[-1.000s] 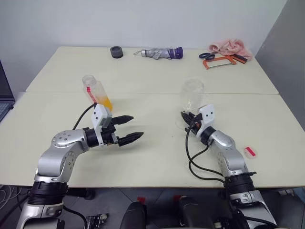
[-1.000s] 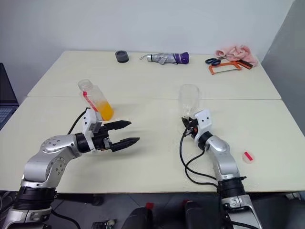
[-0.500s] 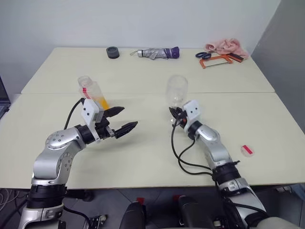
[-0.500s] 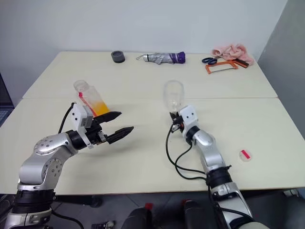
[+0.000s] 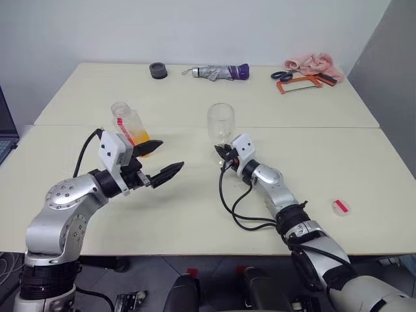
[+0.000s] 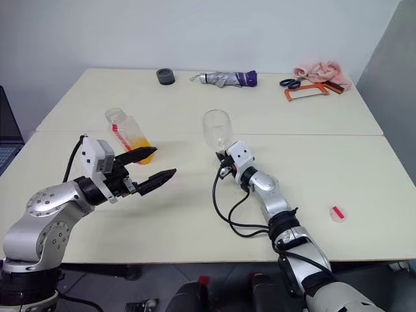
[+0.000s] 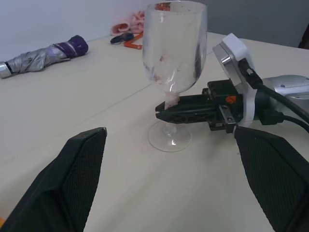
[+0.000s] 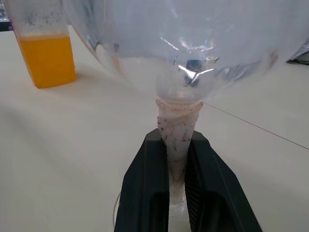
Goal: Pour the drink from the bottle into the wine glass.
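The clear plastic bottle stands upright and uncapped at the left of the table. The orange drink fills its lower part, and a red label strip runs along its side. My left gripper is open and empty, held just in front of and to the right of the bottle. The empty wine glass is upright at mid-table. My right gripper is shut on its stem, just above the round foot. The left wrist view looks between its own fingers at the glass.
Along the far edge lie a black roll, a grey-and-purple folded umbrella, scissors and an orange-framed saw, and a pink cloth. A small red piece lies near the front right. A laptop edge is at far left.
My right gripper has carried the wine glass leftward, closer to the bottle. My left gripper has risen a little, staying open. The camera has also shifted.
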Robot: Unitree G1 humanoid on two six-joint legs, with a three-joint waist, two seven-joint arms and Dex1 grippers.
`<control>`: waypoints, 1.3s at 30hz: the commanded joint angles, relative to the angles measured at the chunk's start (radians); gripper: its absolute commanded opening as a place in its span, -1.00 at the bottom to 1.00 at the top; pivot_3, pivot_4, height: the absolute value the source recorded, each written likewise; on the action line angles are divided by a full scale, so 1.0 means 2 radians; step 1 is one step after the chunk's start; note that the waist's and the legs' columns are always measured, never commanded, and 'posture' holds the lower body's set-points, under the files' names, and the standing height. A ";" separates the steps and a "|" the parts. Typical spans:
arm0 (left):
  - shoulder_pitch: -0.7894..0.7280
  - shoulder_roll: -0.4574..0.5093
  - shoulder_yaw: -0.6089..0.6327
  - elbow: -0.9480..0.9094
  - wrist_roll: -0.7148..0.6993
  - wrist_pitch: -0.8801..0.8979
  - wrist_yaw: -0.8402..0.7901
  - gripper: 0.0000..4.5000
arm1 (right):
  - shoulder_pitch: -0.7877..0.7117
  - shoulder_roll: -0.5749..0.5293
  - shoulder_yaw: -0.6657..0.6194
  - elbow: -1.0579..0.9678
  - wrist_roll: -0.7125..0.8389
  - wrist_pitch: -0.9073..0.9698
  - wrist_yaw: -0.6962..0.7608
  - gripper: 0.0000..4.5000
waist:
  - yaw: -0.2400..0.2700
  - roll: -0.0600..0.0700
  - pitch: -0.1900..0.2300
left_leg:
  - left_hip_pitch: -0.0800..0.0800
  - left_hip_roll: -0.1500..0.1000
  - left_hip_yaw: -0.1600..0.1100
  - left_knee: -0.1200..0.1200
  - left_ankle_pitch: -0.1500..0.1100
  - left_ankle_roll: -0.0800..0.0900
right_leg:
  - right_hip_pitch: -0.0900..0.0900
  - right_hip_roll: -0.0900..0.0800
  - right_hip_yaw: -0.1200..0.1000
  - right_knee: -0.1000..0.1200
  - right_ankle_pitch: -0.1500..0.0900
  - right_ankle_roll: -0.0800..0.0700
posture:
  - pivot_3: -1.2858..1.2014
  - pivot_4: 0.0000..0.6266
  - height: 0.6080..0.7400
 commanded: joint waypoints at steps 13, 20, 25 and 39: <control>0.012 0.024 0.027 -0.039 -0.021 0.011 0.011 1.00 | -0.013 0.001 -0.013 0.033 0.000 -0.017 0.010 -0.10 | 0.000 0.000 0.000 | 0.000 0.000 0.000 0.000 0.000 0.000 | 0.000 0.000 0.000 0.000 0.000 0.000 | 0.03 -0.52 1.00; 0.004 0.017 0.023 -0.031 -0.021 0.008 0.012 1.00 | -0.010 -0.002 -0.018 0.027 0.006 -0.012 0.015 0.99 | 0.000 0.000 0.000 | 0.000 0.000 0.000 0.000 0.000 0.000 | 0.000 0.000 0.000 0.000 0.000 0.000 | 0.03 -0.52 1.00; 0.002 0.013 0.021 -0.027 -0.020 0.004 0.012 1.00 | 0.002 -0.006 -0.019 0.012 0.010 -0.005 0.024 0.99 | 0.000 0.000 0.000 | 0.000 0.000 0.000 0.000 0.000 0.000 | 0.000 0.000 0.000 0.000 0.000 0.000 | 0.03 -0.52 1.00; 0.023 -0.012 -0.010 -0.012 0.003 -0.018 0.016 1.00 | 0.132 -0.077 0.002 -0.178 -0.003 0.054 0.057 0.99 | 0.002 0.000 0.000 | 0.000 0.000 0.000 0.000 0.000 0.000 | 0.000 0.000 0.000 0.000 0.000 0.000 | 0.03 -0.52 1.00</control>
